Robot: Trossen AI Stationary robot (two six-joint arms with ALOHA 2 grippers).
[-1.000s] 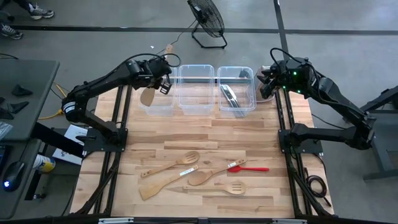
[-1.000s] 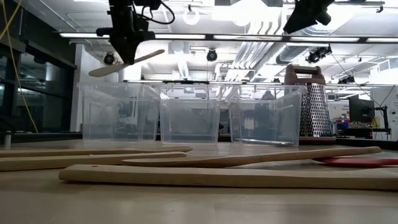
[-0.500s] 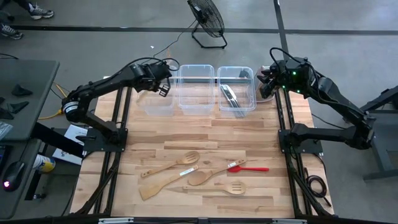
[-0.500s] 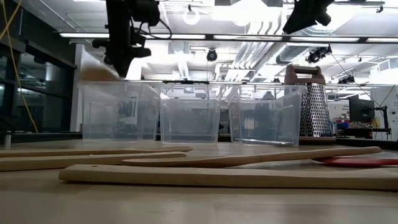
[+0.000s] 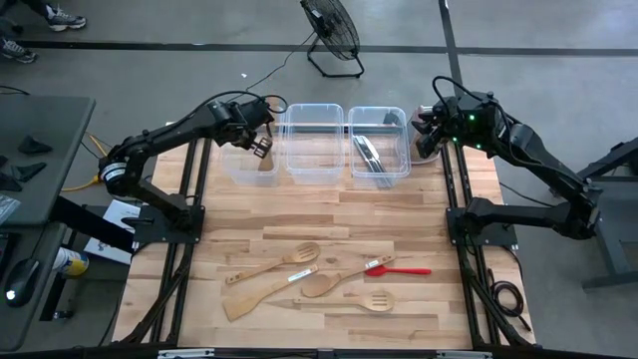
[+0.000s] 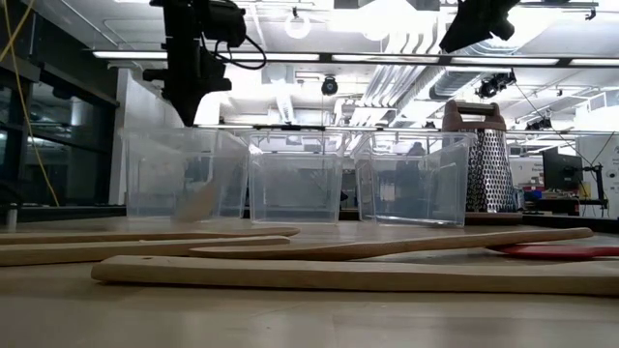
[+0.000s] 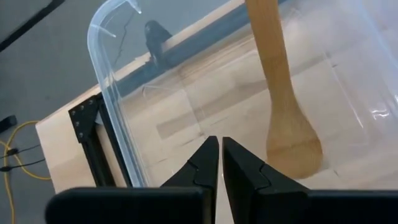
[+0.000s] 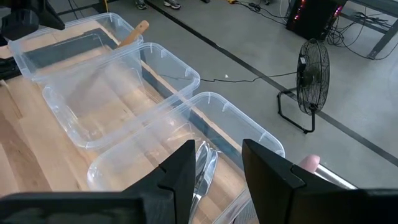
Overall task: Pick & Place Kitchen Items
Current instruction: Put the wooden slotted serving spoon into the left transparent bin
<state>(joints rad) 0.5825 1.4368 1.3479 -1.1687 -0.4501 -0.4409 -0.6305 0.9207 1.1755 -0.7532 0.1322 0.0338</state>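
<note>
Because the wooden spoon (image 7: pixel 283 118) lies inside the left tub (image 5: pixel 242 165) at the worktop's far edge, the left gripper (image 7: pixel 220 152) hovers above it, fingers pressed together and empty. The right gripper (image 8: pixel 217 163) waits half spread above the far right corner, holding nothing, while the other utensils (image 5: pixel 319 281) lie near the front edge awaiting sorting.

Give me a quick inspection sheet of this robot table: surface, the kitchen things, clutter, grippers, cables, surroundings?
Surface: wooden table, slatted.
Job's things: wooden spoon lies in the left tub; metal utensils in the right tub; middle tub looks empty. Four wooden utensils and a red spatula wait on the table.
Clutter: box grater beside the right tub.
Grippers: left gripper shut and empty above the left tub; right gripper open, holding nothing, near the right tub.
Cables: yellow cable off the table's left.
Surroundings: floor fan.
</note>
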